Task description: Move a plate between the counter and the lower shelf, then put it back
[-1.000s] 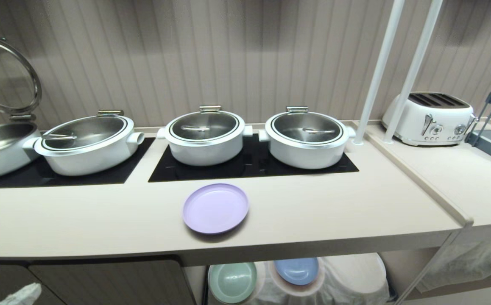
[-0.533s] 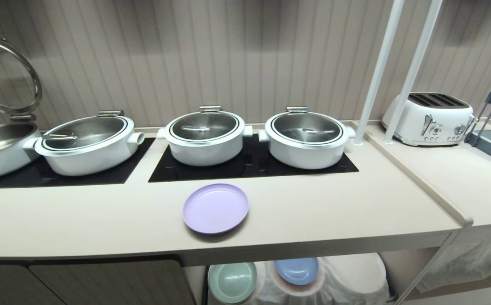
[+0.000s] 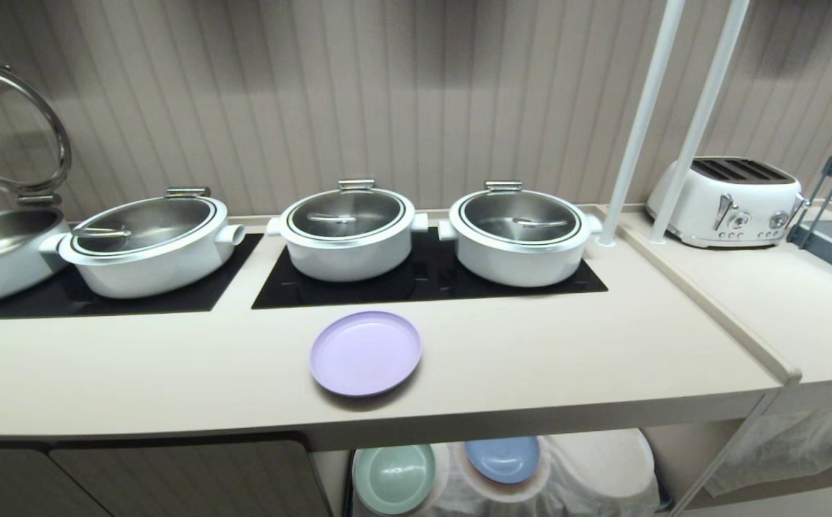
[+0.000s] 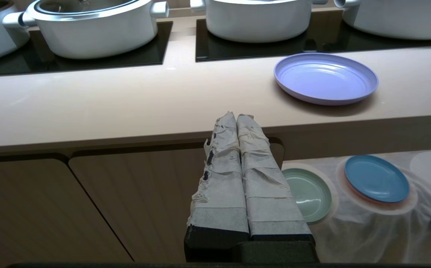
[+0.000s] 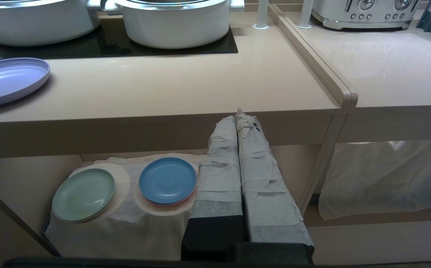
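Counter (image 3: pixel 172 373): one purple plate (image 3: pixel 365 352), four pots; left gripper (image 4: pixel 236 117), right gripper (image 5: pixel 240 114) clenched, empty.

We see plate (image 3: pixel 366 352): round, flat, lilac-purple, matte, low raised rim, empty, lying upright and level on worktop (image 3: pixel 136 373). Plate sits near worktop's front edge, roughly mid-length, just in front of black glass hob panel, not touching it. Worktop: long, smooth, beige, thick rounded front edge. We note lower shelf (image 5: pixel 25 182) below worktop's front edge: lit, beige-walled open compartment, white cloth draped over round humps; it sits under and slightly right of plate.
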`<state>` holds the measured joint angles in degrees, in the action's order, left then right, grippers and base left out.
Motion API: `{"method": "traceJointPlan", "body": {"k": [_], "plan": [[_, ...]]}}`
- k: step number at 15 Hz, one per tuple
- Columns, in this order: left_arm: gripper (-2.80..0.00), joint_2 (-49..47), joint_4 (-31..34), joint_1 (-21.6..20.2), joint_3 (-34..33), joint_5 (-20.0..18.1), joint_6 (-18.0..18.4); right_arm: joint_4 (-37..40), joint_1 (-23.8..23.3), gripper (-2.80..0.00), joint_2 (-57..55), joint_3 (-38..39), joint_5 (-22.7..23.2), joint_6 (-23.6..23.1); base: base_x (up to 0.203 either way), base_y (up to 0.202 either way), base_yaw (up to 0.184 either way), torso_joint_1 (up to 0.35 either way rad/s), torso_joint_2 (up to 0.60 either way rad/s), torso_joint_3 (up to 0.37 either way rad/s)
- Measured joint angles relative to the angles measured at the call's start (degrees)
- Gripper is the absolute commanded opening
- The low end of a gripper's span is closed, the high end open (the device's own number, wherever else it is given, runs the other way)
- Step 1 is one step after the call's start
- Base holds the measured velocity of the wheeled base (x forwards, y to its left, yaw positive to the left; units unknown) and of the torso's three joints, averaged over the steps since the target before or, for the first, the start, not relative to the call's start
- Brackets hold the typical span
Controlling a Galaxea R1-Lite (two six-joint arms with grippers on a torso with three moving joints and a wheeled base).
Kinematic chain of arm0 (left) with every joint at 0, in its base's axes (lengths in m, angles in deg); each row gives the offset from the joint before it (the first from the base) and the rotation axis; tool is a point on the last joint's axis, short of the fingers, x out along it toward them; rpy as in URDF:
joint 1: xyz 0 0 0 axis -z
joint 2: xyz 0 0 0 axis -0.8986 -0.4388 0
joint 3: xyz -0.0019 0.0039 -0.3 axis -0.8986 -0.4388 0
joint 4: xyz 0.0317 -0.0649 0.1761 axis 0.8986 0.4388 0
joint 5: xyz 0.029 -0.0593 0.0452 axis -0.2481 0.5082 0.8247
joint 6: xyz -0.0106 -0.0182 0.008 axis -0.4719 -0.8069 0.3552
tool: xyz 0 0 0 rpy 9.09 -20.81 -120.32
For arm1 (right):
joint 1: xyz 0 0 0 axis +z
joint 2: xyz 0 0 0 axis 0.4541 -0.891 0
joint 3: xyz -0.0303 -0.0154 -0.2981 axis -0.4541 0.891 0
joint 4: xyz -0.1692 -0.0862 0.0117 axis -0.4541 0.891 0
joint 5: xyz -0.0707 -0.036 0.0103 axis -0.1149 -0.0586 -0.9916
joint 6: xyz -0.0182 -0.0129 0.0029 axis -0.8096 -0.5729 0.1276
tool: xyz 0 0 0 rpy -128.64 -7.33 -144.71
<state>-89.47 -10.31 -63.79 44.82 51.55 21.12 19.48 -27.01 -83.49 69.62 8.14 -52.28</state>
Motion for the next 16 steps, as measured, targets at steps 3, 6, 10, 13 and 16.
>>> {"method": "traceJointPlan", "body": {"k": [3, 6, 10, 13, 16], "plan": [[-2.80, 0.2, 0.0, 0.0, 0.0, 0.0, -0.1, 0.0, 0.0, -2.80, 0.0, 0.0, 0.0, 0.0, 0.000, 0.000, 0.000, 0.000, 0.00, 0.000], [-2.80, 0.3, 0.3, 0.0, 0.0, 0.0, 0.3, 0.0, 0.0, -2.80, 0.0, 0.0, 0.0, 0.0, 0.000, 0.000, 0.000, 0.000, 0.00, 0.000], [-2.80, 0.3, 0.3, 0.0, 0.0, 0.1, 0.0, 0.0, 0.0, -2.80, 0.0, 0.0, 0.0, 0.0, 0.000, 0.000, 0.000, 0.000, 0.00, 0.000], [-2.80, 0.3, 0.4, 0.0, 0.0, 0.2, -0.1, 0.0, 0.0, -2.80, 0.0, 0.0, 0.0, 0.0, 0.000, 0.000, 0.000, 0.000, 0.00, 0.000], [-2.80, 0.3, 0.3, 0.0, 0.0, 0.2, -0.1, 0.0, 0.0, -2.80, 0.0, 0.0, 0.0, 0.0, 0.000, 0.000, 0.000, 0.000, 0.00, 0.000]]}}
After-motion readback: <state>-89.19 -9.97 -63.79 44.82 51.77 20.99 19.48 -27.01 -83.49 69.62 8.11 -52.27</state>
